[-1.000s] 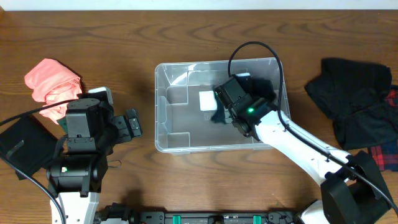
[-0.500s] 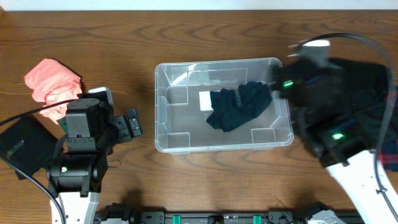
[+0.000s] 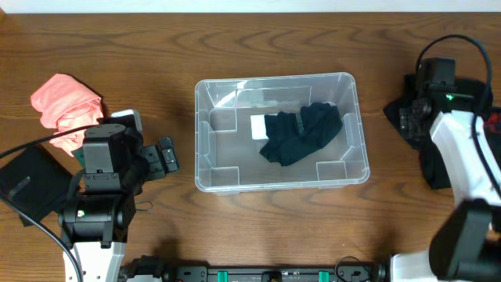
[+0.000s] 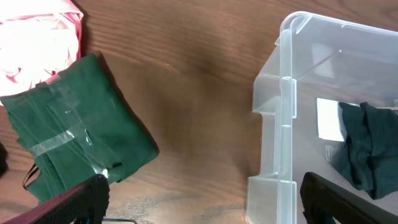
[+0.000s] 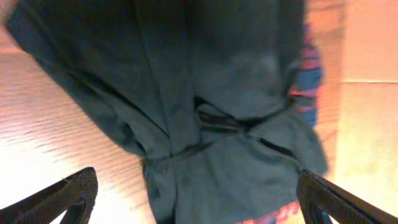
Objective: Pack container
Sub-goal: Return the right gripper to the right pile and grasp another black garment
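Hovering wide open over the dark clothing pile [image 5: 217, 93] at the right end of the desk [image 3: 117, 47], the right pincer [image 5: 199, 202] holds nothing. Its wrist view shows only 2 finger ends at the bottom corners, with crumpled dark cloth filling the space between them. That is the change: 1 second ago this arm was down inside the container [image 3: 202, 133], over a dark garment [image 3: 301, 135], and 0.5 seconds ago it was swinging out across the right wall. Now the garment lies loose on the container floor, let go, so 1 piece is packed. In my judgement the arm has come across to fetch another.

Next along, the container sits at the middle of the desk, well apart from the pile. It is a clear rectangular bin with rounded corners, a rolled rim and moulded corner notches, standing upright and open-topped. The garment is bunched toward the right half of its floor, its left edge reaching over a white label [image 3: 257, 125] on the base. The left half of the floor is bare.

Farther left, the left pincer [image 4: 211, 199] is parked beside the container's left wall, spread wide and empty. Beyond it lie a folded green cloth [image 4: 74, 130] and, farthest, a pink cloth [image 3: 66, 102], both unpacked.
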Available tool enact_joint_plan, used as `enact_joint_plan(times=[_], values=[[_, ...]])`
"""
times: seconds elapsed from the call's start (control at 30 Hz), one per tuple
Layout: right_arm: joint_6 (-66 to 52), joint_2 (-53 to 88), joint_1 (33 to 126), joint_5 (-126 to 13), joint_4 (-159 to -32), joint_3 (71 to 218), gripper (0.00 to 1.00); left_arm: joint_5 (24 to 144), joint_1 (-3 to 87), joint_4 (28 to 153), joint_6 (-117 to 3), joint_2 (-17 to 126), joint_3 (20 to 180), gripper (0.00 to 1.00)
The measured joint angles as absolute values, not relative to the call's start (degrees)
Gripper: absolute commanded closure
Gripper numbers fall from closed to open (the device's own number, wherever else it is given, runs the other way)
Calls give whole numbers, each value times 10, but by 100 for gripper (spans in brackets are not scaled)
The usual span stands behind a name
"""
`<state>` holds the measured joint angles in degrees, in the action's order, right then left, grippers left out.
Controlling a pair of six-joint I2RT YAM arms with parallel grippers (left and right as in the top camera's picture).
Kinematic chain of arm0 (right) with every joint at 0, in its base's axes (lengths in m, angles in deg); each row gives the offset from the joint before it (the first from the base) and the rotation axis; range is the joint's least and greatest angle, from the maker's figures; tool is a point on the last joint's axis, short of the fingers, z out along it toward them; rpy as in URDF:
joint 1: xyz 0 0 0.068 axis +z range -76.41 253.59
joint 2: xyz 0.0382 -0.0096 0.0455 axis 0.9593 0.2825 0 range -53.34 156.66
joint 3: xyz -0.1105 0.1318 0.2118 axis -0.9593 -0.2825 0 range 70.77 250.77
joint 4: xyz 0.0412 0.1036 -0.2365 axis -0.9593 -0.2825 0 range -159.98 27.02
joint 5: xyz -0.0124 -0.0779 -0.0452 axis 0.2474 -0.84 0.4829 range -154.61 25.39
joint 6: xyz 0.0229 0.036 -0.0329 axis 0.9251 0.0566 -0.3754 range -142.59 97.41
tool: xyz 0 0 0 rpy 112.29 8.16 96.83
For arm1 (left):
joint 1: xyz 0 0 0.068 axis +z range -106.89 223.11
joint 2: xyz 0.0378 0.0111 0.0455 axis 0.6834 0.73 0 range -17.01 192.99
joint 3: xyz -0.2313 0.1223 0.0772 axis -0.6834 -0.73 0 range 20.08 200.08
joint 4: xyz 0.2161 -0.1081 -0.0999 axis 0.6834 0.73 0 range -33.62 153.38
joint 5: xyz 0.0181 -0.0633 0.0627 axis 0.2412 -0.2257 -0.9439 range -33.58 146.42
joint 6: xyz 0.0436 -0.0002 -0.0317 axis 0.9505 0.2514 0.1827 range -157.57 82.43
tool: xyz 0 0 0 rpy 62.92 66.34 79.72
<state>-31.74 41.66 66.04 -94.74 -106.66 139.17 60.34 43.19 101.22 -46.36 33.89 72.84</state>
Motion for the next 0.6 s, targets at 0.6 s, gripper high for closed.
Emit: enact_joint_plan(times=[0.6], values=[[-292,602,639,-1044,-1015,1397,22,603,432,1012,-464,339,728,2]])
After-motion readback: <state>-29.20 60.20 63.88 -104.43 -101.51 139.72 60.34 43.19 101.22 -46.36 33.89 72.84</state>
